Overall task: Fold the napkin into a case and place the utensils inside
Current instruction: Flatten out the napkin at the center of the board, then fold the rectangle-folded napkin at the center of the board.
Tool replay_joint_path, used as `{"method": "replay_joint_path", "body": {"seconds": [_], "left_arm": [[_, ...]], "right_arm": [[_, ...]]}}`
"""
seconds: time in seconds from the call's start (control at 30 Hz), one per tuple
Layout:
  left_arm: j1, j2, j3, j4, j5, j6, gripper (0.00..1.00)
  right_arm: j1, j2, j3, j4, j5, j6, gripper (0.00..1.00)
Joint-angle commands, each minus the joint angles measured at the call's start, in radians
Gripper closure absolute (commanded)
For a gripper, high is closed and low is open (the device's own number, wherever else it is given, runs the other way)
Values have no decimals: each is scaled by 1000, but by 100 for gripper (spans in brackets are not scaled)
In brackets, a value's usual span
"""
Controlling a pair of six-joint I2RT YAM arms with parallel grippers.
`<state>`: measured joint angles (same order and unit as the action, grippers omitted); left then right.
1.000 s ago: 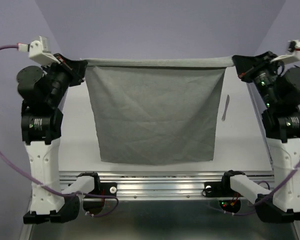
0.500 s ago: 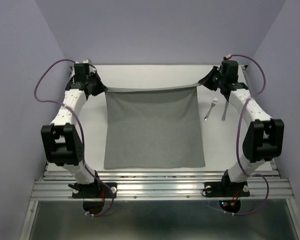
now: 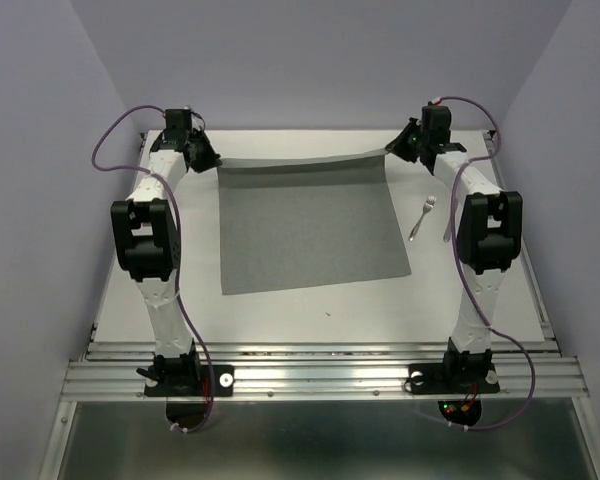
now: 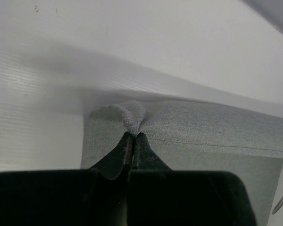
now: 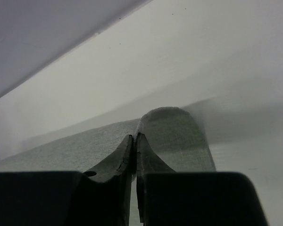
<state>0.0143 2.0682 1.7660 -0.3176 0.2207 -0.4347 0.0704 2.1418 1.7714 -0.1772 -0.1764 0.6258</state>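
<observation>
The grey napkin (image 3: pixel 310 225) lies spread flat on the white table, its far edge lifted a little. My left gripper (image 3: pixel 212 160) is shut on its far left corner, pinched cloth showing in the left wrist view (image 4: pixel 132 117). My right gripper (image 3: pixel 392 150) is shut on its far right corner, also seen in the right wrist view (image 5: pixel 167 127). The silver fork (image 3: pixel 421 218) lies just right of the napkin. The knife is mostly hidden behind my right arm. No folded case shows.
The white table (image 3: pixel 310 315) is bounded by lavender walls at the back and sides. A metal rail (image 3: pixel 320 378) runs along the near edge, with both arm bases on it.
Both grippers have carried the napkin's held edge down and toward the far side. The cloth went from hanging to lying spread flat on the table.
</observation>
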Motion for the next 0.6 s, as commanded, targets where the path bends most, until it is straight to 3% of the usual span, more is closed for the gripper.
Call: {"method": "replay_joint_path", "body": {"seconds": [0.0,0.3,0.57], "left_arm": [[7,-11,66,-9,19,10,100],[6,-118,-63,-37,31,22,100],[0,-373,-309,-61,51,1,100]], "right_arm": [[-7,-5,77,27,-6,5,99],[-7,-108,-30,-36,-51,23,99],[-7,-348,-340,-44,-46,41,99]]}}
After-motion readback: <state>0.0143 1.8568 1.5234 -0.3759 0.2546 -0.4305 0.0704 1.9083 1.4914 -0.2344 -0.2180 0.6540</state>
